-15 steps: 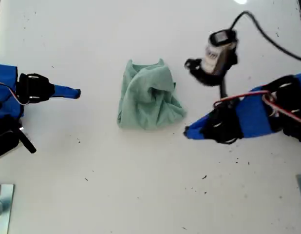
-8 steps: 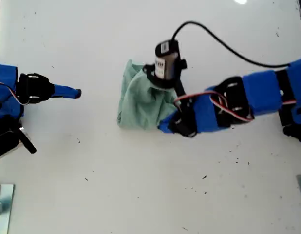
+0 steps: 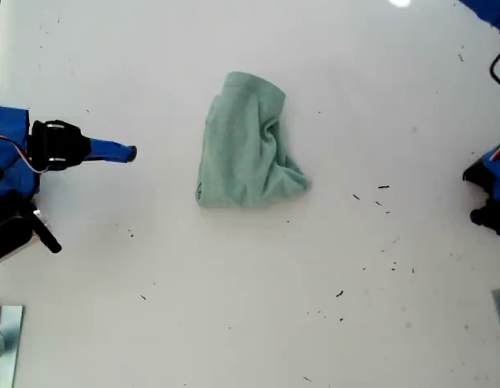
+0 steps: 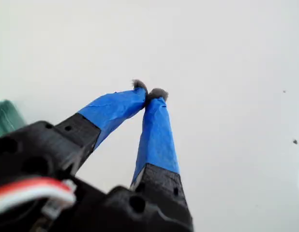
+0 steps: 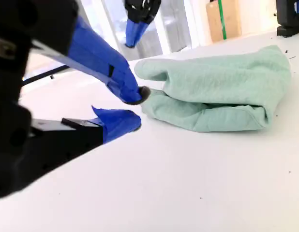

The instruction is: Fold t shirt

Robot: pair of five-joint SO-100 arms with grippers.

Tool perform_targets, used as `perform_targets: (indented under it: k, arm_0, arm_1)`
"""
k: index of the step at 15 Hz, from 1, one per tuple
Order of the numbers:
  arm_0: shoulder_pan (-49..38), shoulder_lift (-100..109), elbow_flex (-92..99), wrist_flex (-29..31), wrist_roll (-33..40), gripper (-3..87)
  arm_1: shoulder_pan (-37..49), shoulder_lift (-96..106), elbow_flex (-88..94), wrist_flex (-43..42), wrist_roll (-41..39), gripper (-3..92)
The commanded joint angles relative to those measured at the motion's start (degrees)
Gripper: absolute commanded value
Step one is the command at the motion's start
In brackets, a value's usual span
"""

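Observation:
The pale green t shirt (image 3: 246,145) lies bunched in a rough fold at the middle of the white table (image 3: 234,323). My second gripper (image 3: 125,152) rests low on the table at the exterior view's left and points at the shirt from a short gap away. Its blue-taped fingers (image 5: 132,108) stand slightly open and hold nothing, with the t shirt (image 5: 222,92) just beyond them. My first gripper (image 4: 148,92) hangs above bare table, its taped tips pressed together and empty, with a sliver of the t shirt (image 4: 4,116) at the picture's edge. It also shows beyond the shirt as my first gripper (image 5: 139,21).
Parts of the first arm (image 3: 493,190) sit at the exterior view's right edge, and more blue (image 3: 485,6) shows at its top right corner. Dark specks (image 3: 383,187) dot the table. A metal piece (image 3: 3,339) lies at the exterior view's lower left.
The first arm reached over the shirt from the exterior view's right, then pulled back up and away. The shirt's far edge now lies longer and smoother. The second arm stayed still.

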Motion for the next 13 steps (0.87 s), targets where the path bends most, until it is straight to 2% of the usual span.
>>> perform_targets:
  k: [1,4,7,9,10,12,13]
  arm_0:
    - [-1.2,0.4,0.7,0.5,-0.6,4.2]
    - [-1.1,0.4,0.7,0.5,-0.6,4.2]
    - [-1.1,0.4,0.8,0.5,-0.4,4.2]
    - [-1.1,0.4,0.8,0.5,-0.4,4.2]
    - [-1.1,0.4,0.8,0.5,-0.4,4.3]
    - [-1.1,0.4,0.8,0.5,-0.4,4.3]
    - [-1.1,0.4,0.8,0.5,-0.4,4.3]
  arm_1:
    - [0.3,16.3,5.7,8.9,-1.0,2.5]
    - [-5.8,49.6,47.0,7.5,4.7,2.5]
    - [-14.3,89.0,87.6,6.2,19.8,2.5]
    - [-19.0,118.6,106.4,17.1,28.4,2.5]
    - [-21.3,117.7,107.8,20.4,29.8,2.5]
    - [-22.5,117.4,111.9,21.4,35.5,2.6]
    - [-22.5,117.9,111.6,21.9,34.6,3.7]
